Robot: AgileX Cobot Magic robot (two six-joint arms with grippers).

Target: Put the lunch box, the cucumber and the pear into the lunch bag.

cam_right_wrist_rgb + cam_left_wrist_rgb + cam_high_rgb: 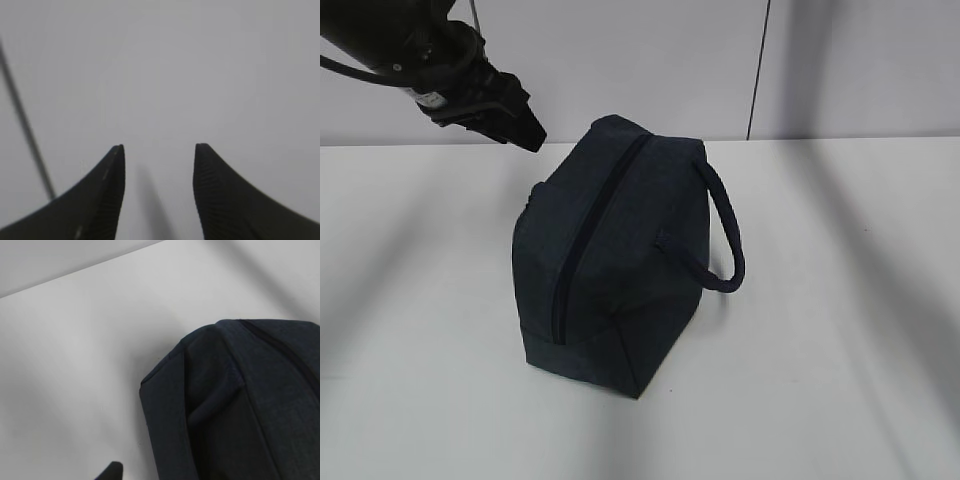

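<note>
The dark navy lunch bag stands in the middle of the white table, its long zipper running shut along the top and its loop handle on the right side. It also fills the lower right of the left wrist view. My left gripper hangs above the table just behind the bag's far left corner; only one fingertip shows in its wrist view. My right gripper is open and empty, raised high and facing the grey wall. The lunch box, cucumber and pear are out of view.
The white table spreads around the bag. A grey wall with a dark vertical seam stands behind it. A dark thin line crosses the left of the right wrist view.
</note>
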